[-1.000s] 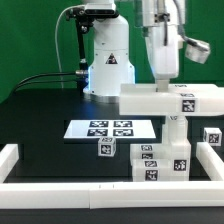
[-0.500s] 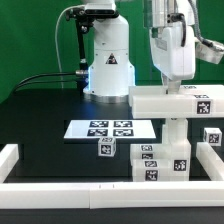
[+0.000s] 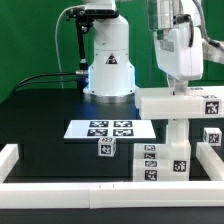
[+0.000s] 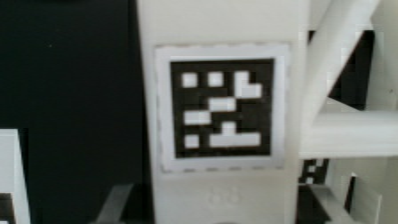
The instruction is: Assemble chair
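- A low white rail (image 3: pixel 10 158) borders the black table (image 3: pixel 45 110) at the exterior view's left and along the front, where it lay before
- The marker board (image 3: pixel 110 128) lies flat near the middle of the table, in front of the arm's base (image 3: pixel 110 60); neither has shifted
- A small tagged cube (image 3: pixel 105 148) stands just in front of the marker board, in the same spot as a second ago
- To its right a cluster of tagged chair blocks (image 3: pixel 150 166) sits on the table just inside the front rail, unchanged
- An upright post (image 3: pixel 177 138) rises from that cluster, and the chair's wide flat panel (image 3: pixel 175 103) hangs level above its top; whether the two touch I cannot tell
- The panel has slid toward the exterior view's right: its left end was over the marker board a second ago and is now nearer the board's right edge, while its right end runs out of frame
- The gripper (image 3: pixel 183 87) has travelled right with it and sits at the same height, its jaws pinching the panel from above
- In the wrist view the panel's tag (image 4: pixel 217 110) fills the middle, seen close
- At the far right another tagged chair piece (image 3: pixel 212 136) stands on the table beneath the panel, not moved
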